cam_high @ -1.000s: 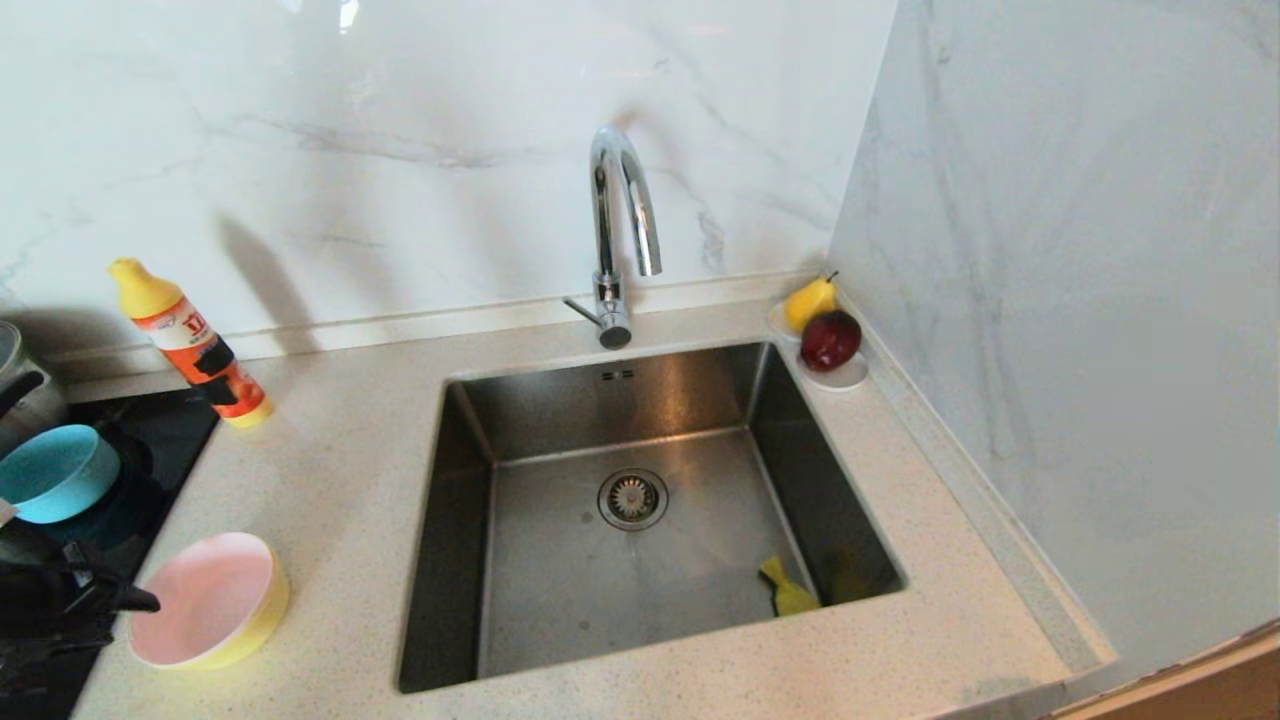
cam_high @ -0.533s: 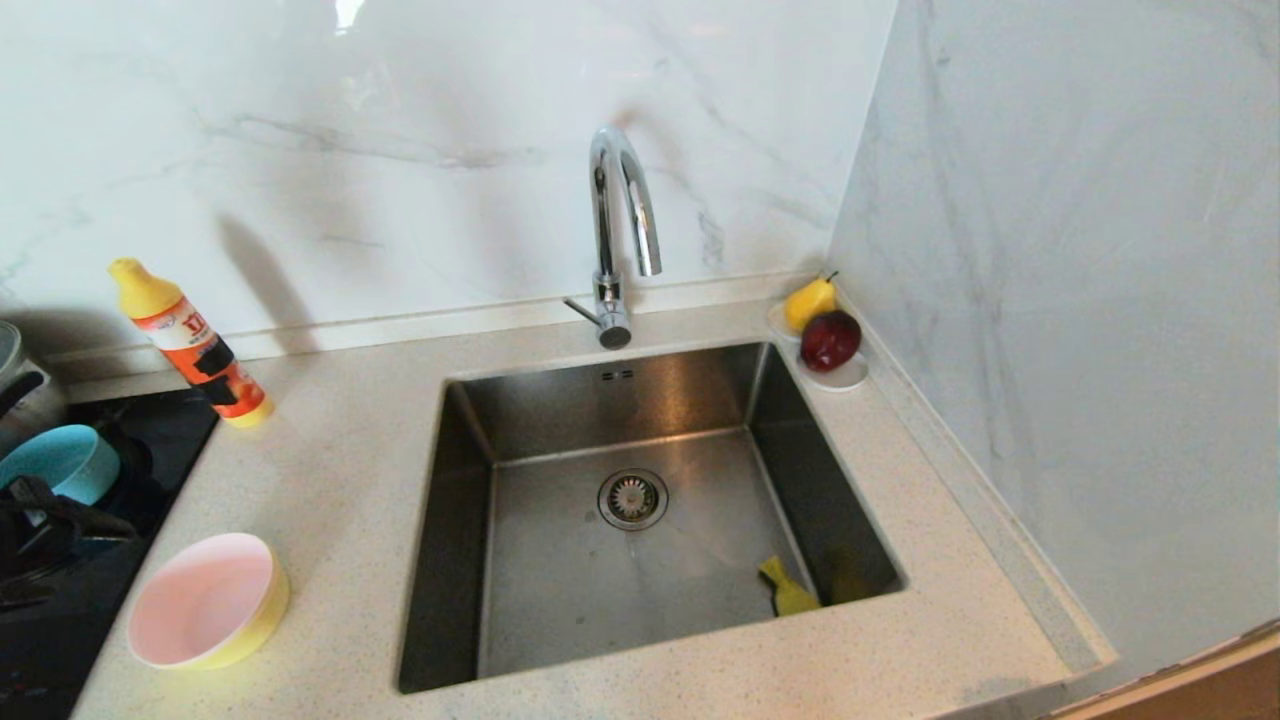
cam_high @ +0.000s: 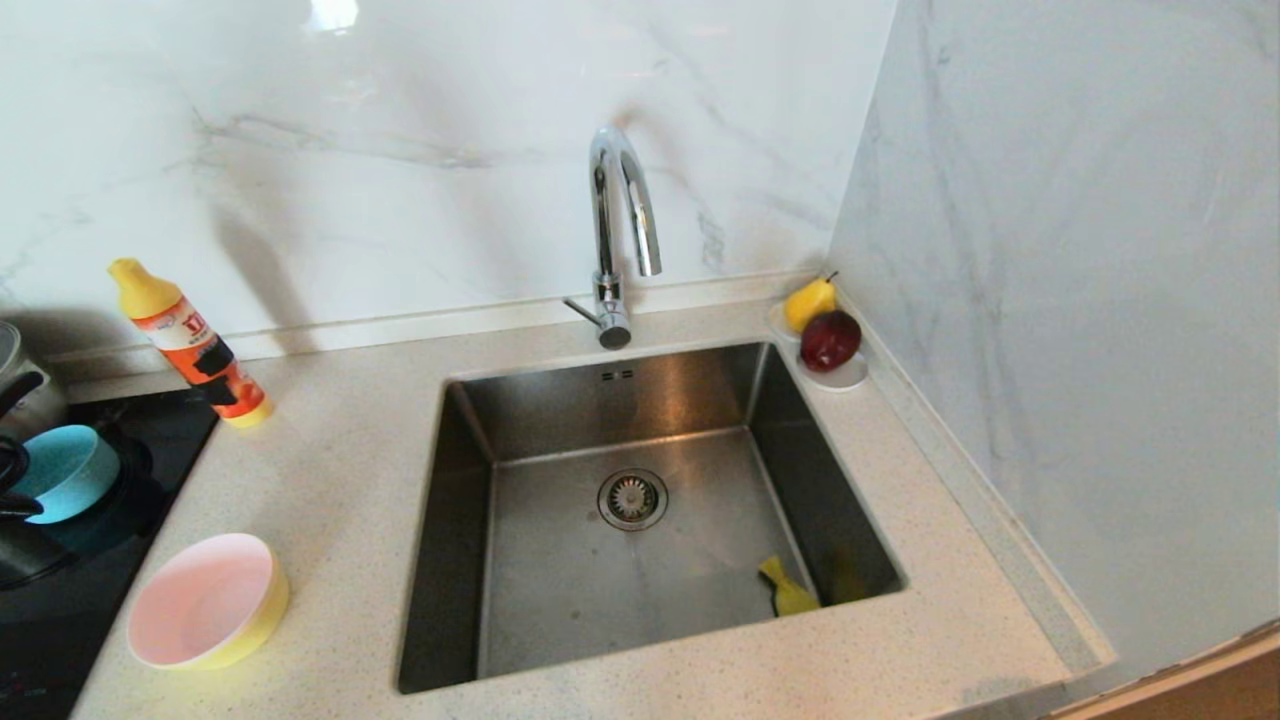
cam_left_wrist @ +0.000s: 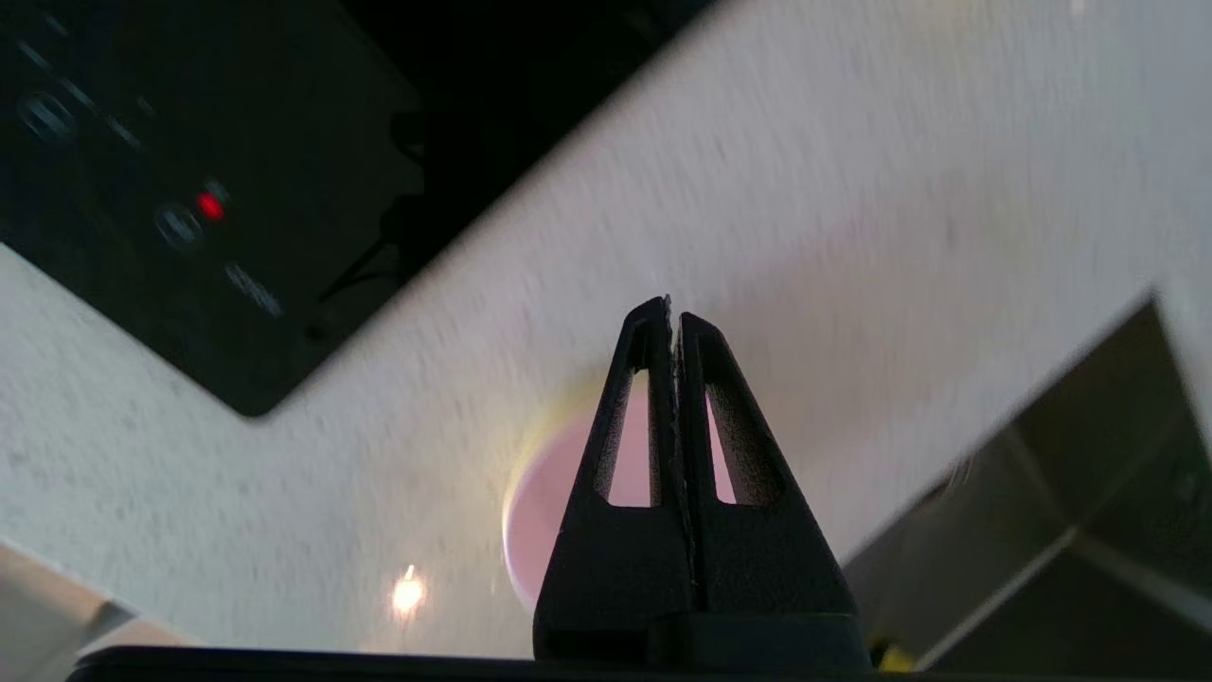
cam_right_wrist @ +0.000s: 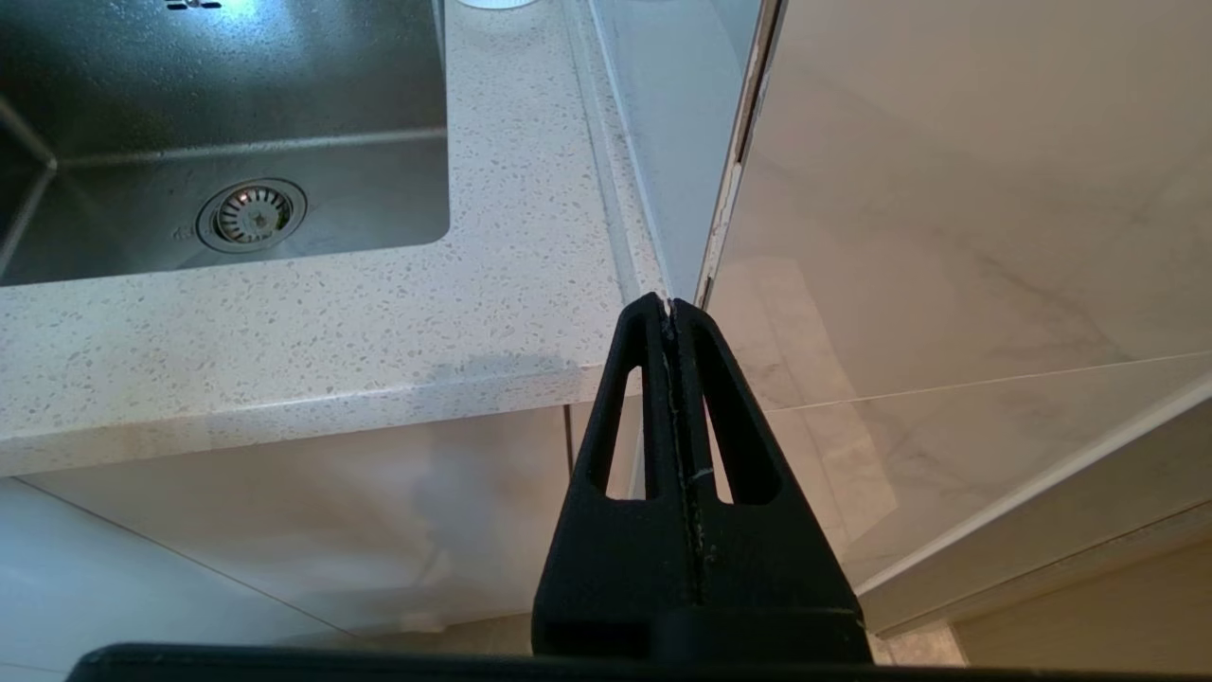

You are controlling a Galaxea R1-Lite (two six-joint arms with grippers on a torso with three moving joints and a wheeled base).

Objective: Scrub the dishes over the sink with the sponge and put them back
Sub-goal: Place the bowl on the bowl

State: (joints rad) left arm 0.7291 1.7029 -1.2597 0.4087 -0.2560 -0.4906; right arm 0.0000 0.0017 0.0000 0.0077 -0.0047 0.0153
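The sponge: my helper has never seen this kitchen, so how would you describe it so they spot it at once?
Start at the square steel sink under the chrome faucet. Look down into the basin's near right corner, past the round drain, where the sponge lies against the right wall. It is the only thing in the basin, yellow with a dark face, unlike the round bowls left of the sink.

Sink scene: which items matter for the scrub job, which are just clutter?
Job: yellow bowl with pink inside, blue bowl, sponge, sink.
Clutter: bottle, fruit saucer, faucet, pot.
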